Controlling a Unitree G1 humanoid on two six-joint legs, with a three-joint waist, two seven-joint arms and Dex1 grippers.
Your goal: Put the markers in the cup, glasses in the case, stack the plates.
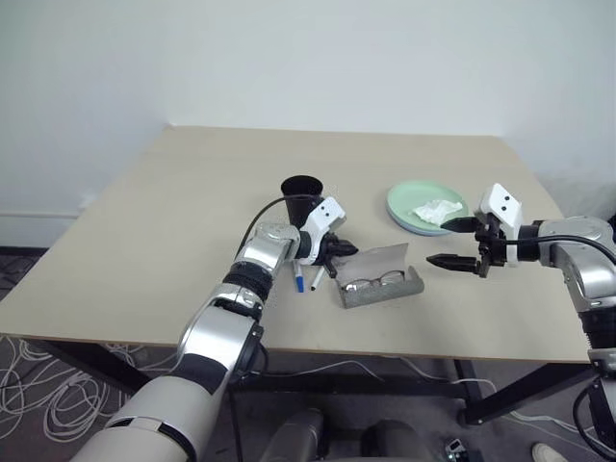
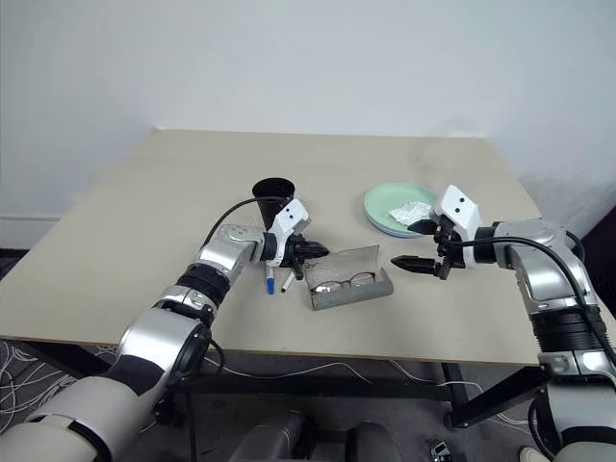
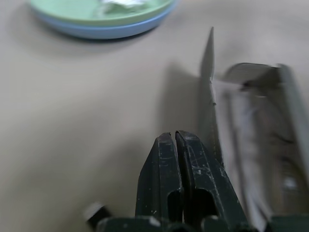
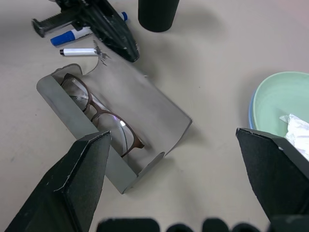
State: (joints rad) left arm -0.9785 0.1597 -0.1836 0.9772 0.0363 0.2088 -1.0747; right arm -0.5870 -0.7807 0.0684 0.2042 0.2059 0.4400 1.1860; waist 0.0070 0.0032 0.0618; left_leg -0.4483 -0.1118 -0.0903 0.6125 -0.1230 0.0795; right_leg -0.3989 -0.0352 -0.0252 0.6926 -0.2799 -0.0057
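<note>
The grey case point(image 1: 382, 286) lies open near the table's front, its flap point(image 4: 140, 99) tilted up, with the glasses point(image 4: 104, 116) lying inside. My left gripper point(image 1: 348, 249) is shut with nothing between its fingers, its tip at the flap's left corner. Just left of the case lie both markers, one blue-capped point(image 1: 299, 279) and one black-capped point(image 1: 318, 278), in front of the upright black cup point(image 1: 301, 192). The light green plate point(image 1: 409, 197) sits on the light blue plate point(image 3: 96, 33) at the right. My right gripper point(image 1: 441, 243) hangs open above the table between case and plates.
A crumpled white tissue point(image 1: 436, 210) lies on the green plate. The table's front edge point(image 1: 318, 348) runs close below the case. Bare tabletop stretches behind the cup and to the far left.
</note>
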